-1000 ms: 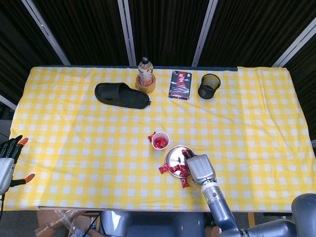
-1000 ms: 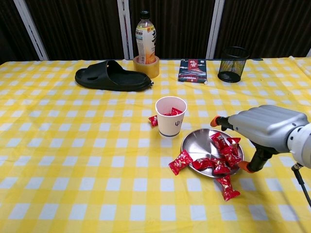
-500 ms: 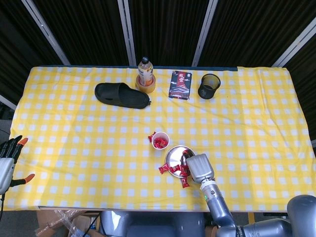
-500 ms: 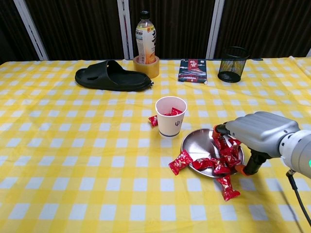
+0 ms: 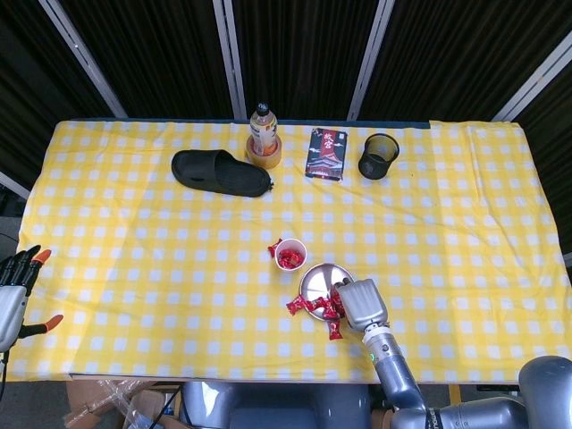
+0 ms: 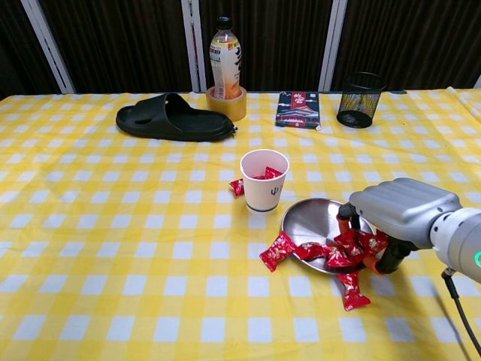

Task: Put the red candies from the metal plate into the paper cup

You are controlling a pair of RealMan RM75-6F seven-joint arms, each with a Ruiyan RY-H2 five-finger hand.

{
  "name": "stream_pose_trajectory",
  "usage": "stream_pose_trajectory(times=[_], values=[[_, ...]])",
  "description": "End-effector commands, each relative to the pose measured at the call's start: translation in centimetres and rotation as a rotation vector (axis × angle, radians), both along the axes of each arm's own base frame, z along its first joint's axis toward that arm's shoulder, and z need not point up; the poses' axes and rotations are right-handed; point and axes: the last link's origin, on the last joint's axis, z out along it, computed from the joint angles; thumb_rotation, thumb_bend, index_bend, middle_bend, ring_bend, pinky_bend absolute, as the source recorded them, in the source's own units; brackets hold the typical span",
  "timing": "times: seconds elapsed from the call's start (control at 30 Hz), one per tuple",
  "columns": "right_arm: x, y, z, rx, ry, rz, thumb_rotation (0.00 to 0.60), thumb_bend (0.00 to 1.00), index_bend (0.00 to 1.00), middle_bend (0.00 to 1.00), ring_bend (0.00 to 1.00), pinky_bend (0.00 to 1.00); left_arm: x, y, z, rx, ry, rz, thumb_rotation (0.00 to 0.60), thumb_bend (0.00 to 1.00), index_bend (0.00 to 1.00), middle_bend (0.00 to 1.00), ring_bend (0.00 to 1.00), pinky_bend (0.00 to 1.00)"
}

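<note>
Reaching right hand (image 6: 391, 218) with fingers curled among red wrapped candies (image 6: 331, 256) on one round metal plate (image 6: 312, 218); grasp unclear; one white paper cup (image 6: 264, 180) nearby.

A lab test table (image 5: 483, 206) in checked cloth, dark curtains (image 5: 295, 54) behind.
</note>
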Motion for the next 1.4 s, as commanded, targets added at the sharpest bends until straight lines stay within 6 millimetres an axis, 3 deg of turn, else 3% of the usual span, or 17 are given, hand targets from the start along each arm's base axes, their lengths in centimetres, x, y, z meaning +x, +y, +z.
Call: stream_pose_trajectory(times=[0.03,0.23,0.47,0.87,1.17,1.4], values=[[0.2,0.1,-0.1,0.001,-0.007,0.006,0.600,0.40,0.45,0.43,0.71,0.85,0.0,0.0,0.0,0.001,-0.001,0.001,0.600,0.05,0.00,0.00,0.00,0.00],[0.3,0.0,-0.2,-0.002,-0.014,0.011,0.600,0.48,0.54,0.48,0.72,0.86,0.0,0.0,0.1,0.004,-0.004,0.000,0.600,0.05,0.00,0.00,0.00,0.00],[0.8,-0.1,0.0,-0.013,-0.040,0.031,0.600,0.53,0.57,0.50,0.72,0.86,0.0,0.0,0.1,0.002,-0.005,-0.001,0.600,0.05,0.01,0.00,0.00,0.00],[3.6,-1.2,2.6,-0.076,-0.077,0.109,0.600,0.55,0.58,0.51,0.72,0.86,0.0,0.1,0.1,0.005,-0.004,0.002,0.600,0.05,0.01,0.00,0.00,0.00],[7.0,-2.7,5.0,-0.130,-0.144,0.146,0.600,0.56,0.58,0.51,0.72,0.86,0.0,0.1,0.1,0.004,-0.008,0.002,0.600,0.05,0.01,0.00,0.00,0.00],[10.6,-3.3,5.2,-0.127,-0.164,0.210,0.600,0.56,0.58,0.51,0.72,0.86,0.0,0.2,0.1,0.000,-0.012,0.005,0.600,0.05,0.01,0.00,0.00,0.00]])
